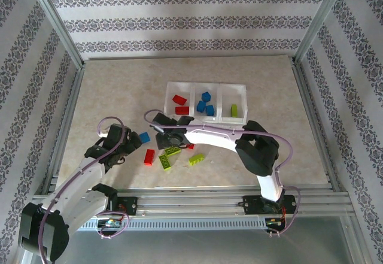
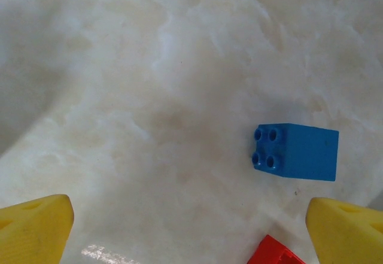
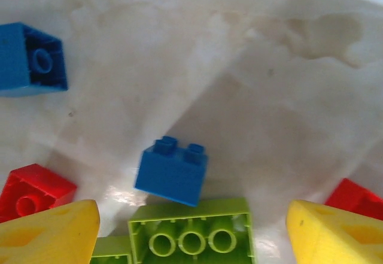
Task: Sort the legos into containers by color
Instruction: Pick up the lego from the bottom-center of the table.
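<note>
right gripper point(image 3: 191, 219): jaws wide, nothing clamped; yellow fingertips point(image 3: 54, 234) straddle a lime green brick point(image 3: 191, 237), hollow side towards the camera, with a gap on both sides; small blue brick point(image 3: 172, 169) lies just beyond it, touching or nearly so; cannot tell which is the target, green seems likelier; advice: centre on the green one, close across it squarely, lift straight so the blue neighbour is not dragged; it belongs in the right compartment of the tray point(image 1: 207, 85), where one green brick already lies; reds are in the left, blues in the middle.
in the way: red brick point(image 3: 33, 192) just beside one fingertip, another red brick point(image 3: 356, 198) beside the other; either may be nudged.
left gripper point(image 2: 191, 234): jaws wide, empty, over bare table point(image 2: 149, 66); loose blue brick point(image 2: 296, 151) on its side ahead.
</note>
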Tool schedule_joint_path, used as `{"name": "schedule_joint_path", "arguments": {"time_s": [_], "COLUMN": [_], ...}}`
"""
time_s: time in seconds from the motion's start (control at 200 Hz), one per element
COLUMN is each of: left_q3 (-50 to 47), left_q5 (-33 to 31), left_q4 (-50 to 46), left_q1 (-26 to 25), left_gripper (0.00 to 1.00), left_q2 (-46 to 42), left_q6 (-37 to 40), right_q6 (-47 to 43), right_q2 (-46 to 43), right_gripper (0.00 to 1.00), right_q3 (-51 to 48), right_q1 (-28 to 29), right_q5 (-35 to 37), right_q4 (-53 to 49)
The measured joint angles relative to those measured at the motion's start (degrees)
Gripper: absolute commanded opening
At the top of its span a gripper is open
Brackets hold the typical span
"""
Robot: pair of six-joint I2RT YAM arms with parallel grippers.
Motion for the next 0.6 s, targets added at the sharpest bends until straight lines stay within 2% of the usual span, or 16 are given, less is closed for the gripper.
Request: {"name": "schedule_joint_path", "arguments": {"time_s": [0.19, 0.6], "left_q3": [-0.72, -1.70], "left_q5": [0.90, 2.14], "left_q4": [0.11, 1.79], "left_q1": [0.39, 1.09], "left_gripper": [1.00, 1.00], "left_q2": [-0.24, -0.22], "left_q6": [0.00, 0.00], "right_q6": [0.00, -0.13], "right_q2": [3.41, 8.46], "right_gripper": [0.82, 0.62], "right_q3": [2.64, 6.40], "right_q1": [0.24, -0.17], "right_q5": [-0.13, -0.37], "right_q4": [-1.77, -3.08]}}
